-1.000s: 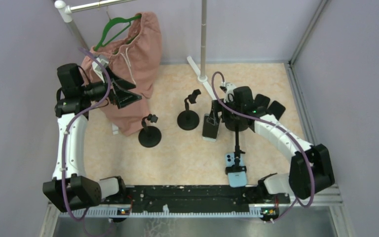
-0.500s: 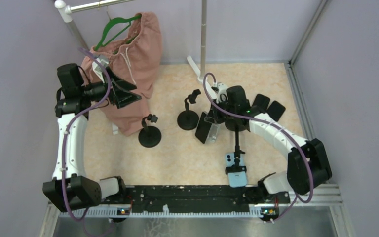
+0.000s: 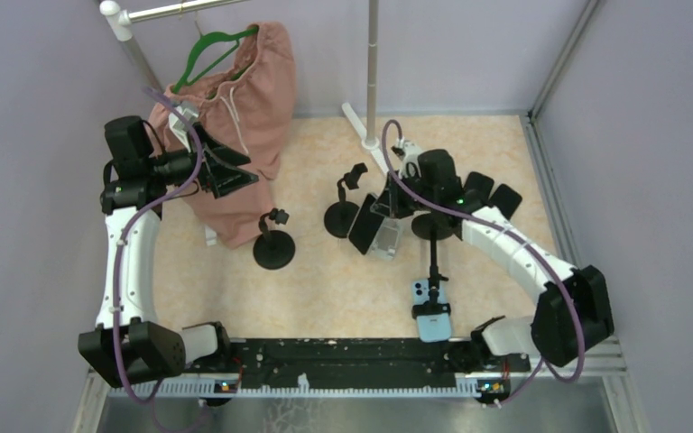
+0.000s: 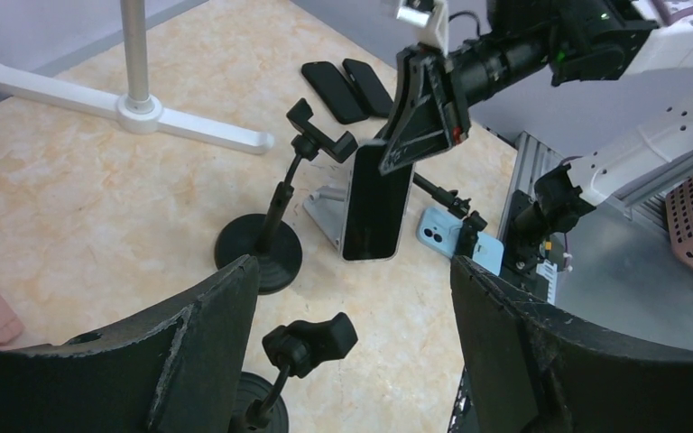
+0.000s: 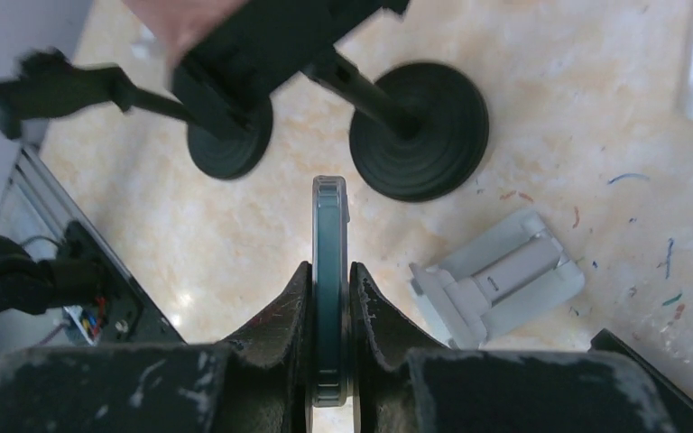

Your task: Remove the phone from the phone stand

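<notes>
Phone [image 5: 330, 216] lifted off grey stand [image 5: 496, 278], clamped edge-on in right pincer [image 5: 329, 275]

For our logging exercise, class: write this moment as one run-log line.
phone: off grey stand | right fingers: shut on phone | left fingers: open, empty

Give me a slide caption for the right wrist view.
Right tool shut on the phone, held edge-on, clear of the grey stand lying on the table.
</notes>
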{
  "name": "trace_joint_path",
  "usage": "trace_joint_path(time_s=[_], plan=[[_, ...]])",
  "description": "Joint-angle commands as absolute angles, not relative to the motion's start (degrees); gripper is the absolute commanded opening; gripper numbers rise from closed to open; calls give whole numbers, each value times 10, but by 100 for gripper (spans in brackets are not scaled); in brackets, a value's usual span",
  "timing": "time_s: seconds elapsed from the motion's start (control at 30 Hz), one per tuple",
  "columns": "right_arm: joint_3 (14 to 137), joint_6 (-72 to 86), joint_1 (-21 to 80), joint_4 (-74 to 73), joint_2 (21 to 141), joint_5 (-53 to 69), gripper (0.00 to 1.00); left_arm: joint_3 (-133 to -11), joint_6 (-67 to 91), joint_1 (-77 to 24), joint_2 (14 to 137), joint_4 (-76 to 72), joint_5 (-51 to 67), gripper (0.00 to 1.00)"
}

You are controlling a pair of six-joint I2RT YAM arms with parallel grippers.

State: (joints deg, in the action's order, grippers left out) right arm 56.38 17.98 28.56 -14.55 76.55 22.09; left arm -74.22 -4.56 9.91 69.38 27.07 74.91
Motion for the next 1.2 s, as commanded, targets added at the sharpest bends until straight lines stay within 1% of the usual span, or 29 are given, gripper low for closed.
trace_joint_path(time_s=[0.0,0.2,0.33,0.43,0.53,0.77,0.87,1.0,1.17], plan=[[635,227,240,-125,675,228,0,-734,-57,103,691,280,768,84],[605,360,50,-140,565,187,0,-730,-63,103,695,283,774,83],[624,388,-44,-255,537,77,0,-728,-65,103,694,280,779,83],[621,399,-79,-312,535,-12,0,-727,-66,103,695,277,783,84],[588,424,-124,-309,551,-15,0,-726,-64,103,699,273,787,84],[521,441,-181,-300,569,-136,0,-727,-58,103,700,264,800,84],[488,457,-210,-284,587,-131,0,-723,-58,103,701,261,803,84],[429,498,-243,-239,611,-50,0,-724,-55,103,704,261,797,84],[382,519,-266,-236,630,-53,0,-729,-54,103,706,266,791,90]])
